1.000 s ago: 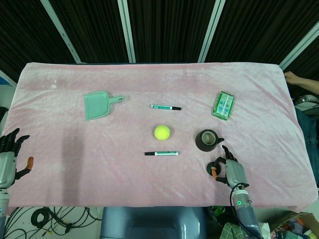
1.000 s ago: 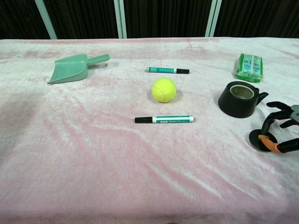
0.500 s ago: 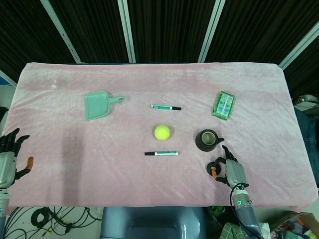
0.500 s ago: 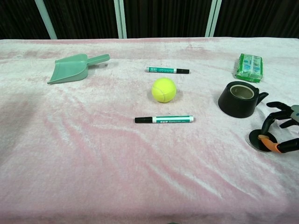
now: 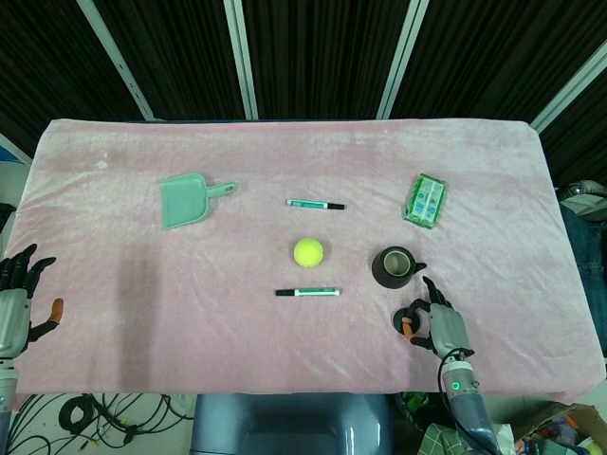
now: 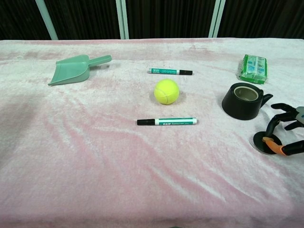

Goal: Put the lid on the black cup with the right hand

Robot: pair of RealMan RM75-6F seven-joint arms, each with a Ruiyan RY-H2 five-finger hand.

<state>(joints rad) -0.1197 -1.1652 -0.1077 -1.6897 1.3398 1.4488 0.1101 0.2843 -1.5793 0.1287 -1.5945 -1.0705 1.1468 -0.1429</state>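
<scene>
The black cup (image 5: 394, 266) (image 6: 243, 100) stands upright and uncovered on the pink cloth, right of centre, its handle pointing right. Its flat black lid (image 5: 402, 321) (image 6: 260, 140) lies on the cloth just in front of the cup, near the front edge. My right hand (image 5: 438, 322) (image 6: 285, 133) arches over the lid's right side, index finger curled down to the knob at its middle and the orange-tipped thumb pressed against it, pinching it. My left hand (image 5: 14, 303) hovers at the far left edge with fingers spread and nothing in it; only the head view shows it.
A yellow tennis ball (image 6: 166, 91) sits mid-table between two green markers (image 6: 171, 71) (image 6: 166, 121). A green dustpan (image 6: 75, 70) lies far left, and a green tissue pack (image 6: 252, 68) sits behind the cup. The table's front edge runs close to the lid.
</scene>
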